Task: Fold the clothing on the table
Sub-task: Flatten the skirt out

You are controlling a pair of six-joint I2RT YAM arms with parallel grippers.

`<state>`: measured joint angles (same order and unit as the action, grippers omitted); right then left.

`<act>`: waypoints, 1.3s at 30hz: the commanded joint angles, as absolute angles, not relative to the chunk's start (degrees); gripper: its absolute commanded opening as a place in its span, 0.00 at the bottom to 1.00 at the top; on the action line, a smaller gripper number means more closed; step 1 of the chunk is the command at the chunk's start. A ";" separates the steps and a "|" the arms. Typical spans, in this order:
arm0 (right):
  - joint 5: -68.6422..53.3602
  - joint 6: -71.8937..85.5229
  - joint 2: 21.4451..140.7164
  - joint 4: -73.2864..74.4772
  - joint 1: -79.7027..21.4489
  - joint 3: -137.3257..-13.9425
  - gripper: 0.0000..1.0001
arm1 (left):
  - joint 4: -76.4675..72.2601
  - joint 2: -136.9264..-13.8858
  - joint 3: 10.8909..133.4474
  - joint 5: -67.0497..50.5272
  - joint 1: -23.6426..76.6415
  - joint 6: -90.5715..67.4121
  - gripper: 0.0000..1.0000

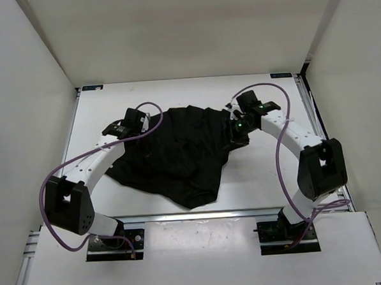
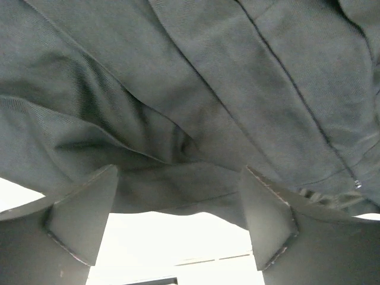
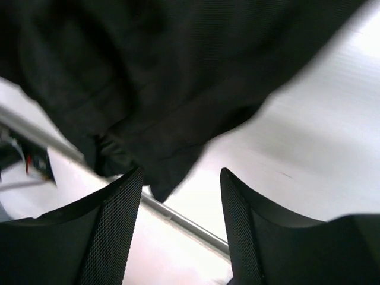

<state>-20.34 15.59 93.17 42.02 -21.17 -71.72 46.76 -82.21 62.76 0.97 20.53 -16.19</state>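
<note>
White left wall [image 1: 23,126], white back wall [image 1: 185,34], white right wall [image 1: 360,95], all plain

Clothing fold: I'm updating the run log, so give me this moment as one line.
clothing: unfolded, crumpled on table | left gripper: open at cloth edge | right gripper: open, cloth corner at its tips

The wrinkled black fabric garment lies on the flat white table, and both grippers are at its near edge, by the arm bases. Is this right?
No. The top external view shows the left gripper and the right gripper at the far edge of the wrinkled black fabric garment. It does lie on the flat white table.
</note>
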 commanded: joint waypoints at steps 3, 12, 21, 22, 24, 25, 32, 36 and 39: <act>-24.70 10.03 100.87 45.08 -29.34 -83.04 0.61 | 47.46 -81.56 65.04 5.45 21.10 -16.08 0.98; -20.23 2.47 117.14 50.35 -40.69 -101.40 0.62 | 48.26 -79.02 62.49 6.94 14.42 -16.69 0.99; -16.35 -1.40 120.06 52.56 -46.49 -102.48 0.62 | 48.78 -76.55 59.59 6.06 12.57 -17.66 0.99; -16.26 -2.10 120.32 52.82 -46.67 -102.22 0.62 | 48.52 -76.20 59.15 6.06 12.31 -17.58 0.99; -14.95 -2.90 121.46 53.79 -48.25 -101.87 0.61 | 48.78 -75.85 58.54 6.42 12.22 -17.67 0.99; -14.25 -3.51 121.99 53.88 -49.38 -101.26 0.59 | 48.69 -75.15 58.19 6.33 12.04 -17.75 0.99; -13.19 -3.69 122.53 56.68 -49.49 -103.87 0.00 | 48.95 -74.00 56.69 5.54 11.16 -18.02 0.98; -16.33 -2.38 110.78 53.72 -43.79 -107.48 0.00 | 48.43 -73.39 55.99 5.10 11.07 -18.02 0.99; -17.84 -1.67 101.20 49.14 -41.23 -108.99 0.00 | 48.08 -73.56 56.25 4.92 11.95 -18.37 0.99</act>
